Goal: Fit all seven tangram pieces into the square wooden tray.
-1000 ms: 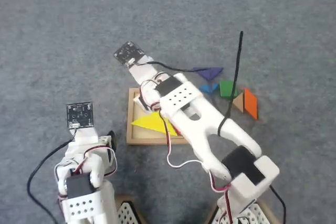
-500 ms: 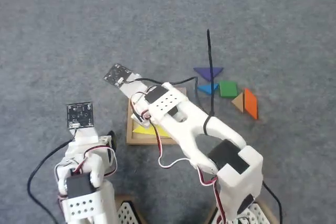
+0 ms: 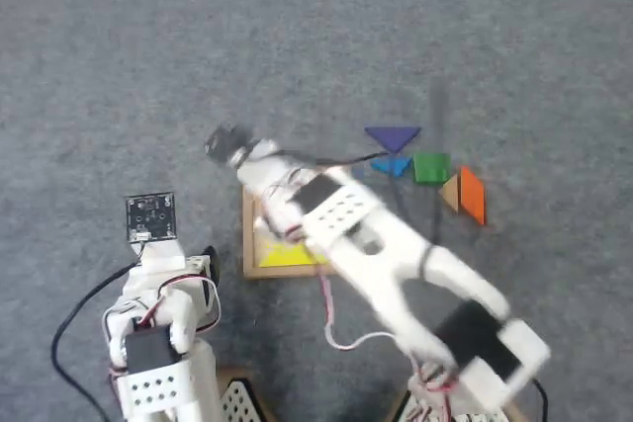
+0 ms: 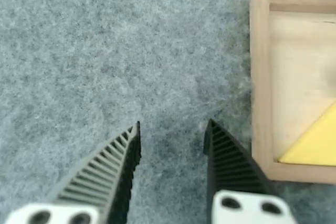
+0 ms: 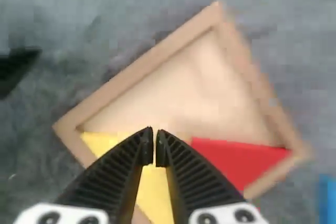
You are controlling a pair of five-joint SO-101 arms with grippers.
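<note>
The square wooden tray (image 3: 249, 244) lies mid-table, with my right arm (image 3: 341, 212) stretched across it. A yellow triangle (image 5: 102, 142) and a red piece (image 5: 236, 161) lie flat inside the tray (image 5: 142, 69). My right gripper (image 5: 153, 136) hovers over the yellow triangle's edge, shut with nothing between its fingers. Beyond the tray's right side lie the purple triangle (image 3: 393, 135), blue triangle (image 3: 396, 166), green square (image 3: 428, 167), tan triangle (image 3: 450, 191) and orange parallelogram (image 3: 473, 195). My left gripper (image 4: 172, 129) stands open over bare carpet just left of the tray (image 4: 260, 77).
Grey carpet covers the whole table. The left arm (image 3: 158, 333) sits at the near left with its cable looping beside it. A black cable rises from the right arm over the loose pieces. Open carpet lies to the far left and along the back.
The right arm's wrist has pulled back over the tray, and its base end has swung right. The left arm and the pieces outside the tray have stayed put, but the yellow triangle has shifted into the tray's near left corner.
</note>
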